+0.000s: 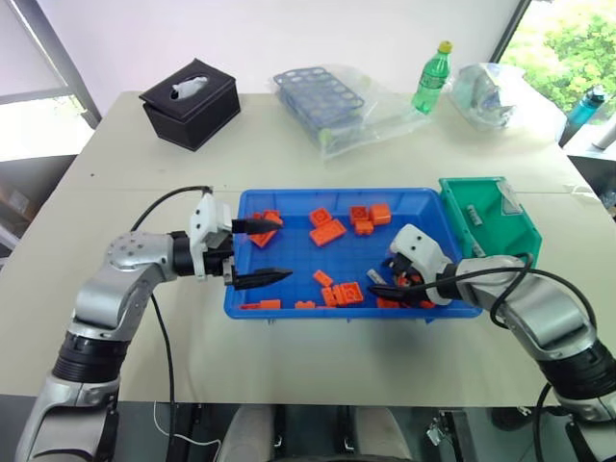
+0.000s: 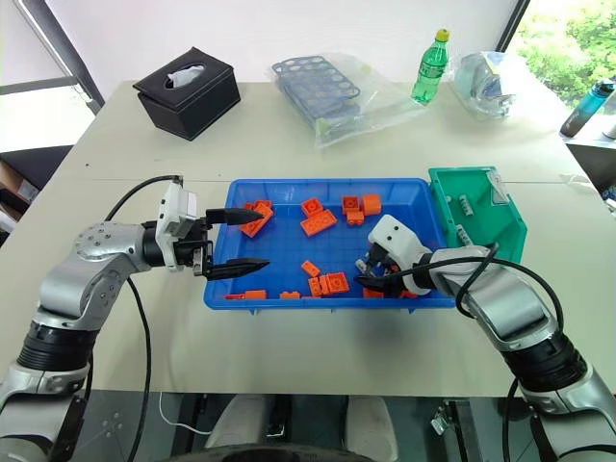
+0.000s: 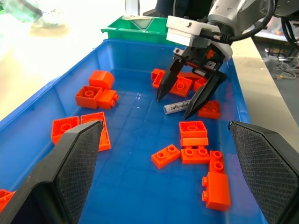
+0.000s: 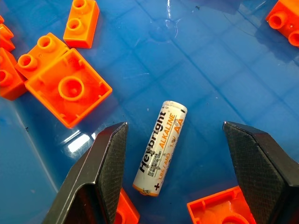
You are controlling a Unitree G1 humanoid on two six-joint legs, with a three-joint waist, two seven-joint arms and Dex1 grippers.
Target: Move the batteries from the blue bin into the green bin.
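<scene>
Between the spread fingers of the right gripper [image 4: 173,175] lies a single battery [image 4: 160,148], flat on the floor of the blue bin [image 1: 332,310]; the jaws stand wide on either side of it and grip nothing yet. Its label reads "Heybright ALKALINE AA", with a plus sign at one end and smaller print too fine to make out. Just beside the gripper's fingertips sit orange bricks [image 4: 67,92], some close enough to crowd a closing grasp.

Across the bin from it, the left gripper [image 1: 258,253] hovers over the opposite end with its fingers well apart, holding nothing.

Beyond the right gripper, touching the blue bin's end, stands the green bin [image 1: 489,222], where a few batteries [image 1: 474,216] already lie against the inner wall. So the job looks mostly done: this battery is the only one I can find left in the blue bin, though bricks could hide another. Grasping, lifting and dropping it into the green bin remain.
</scene>
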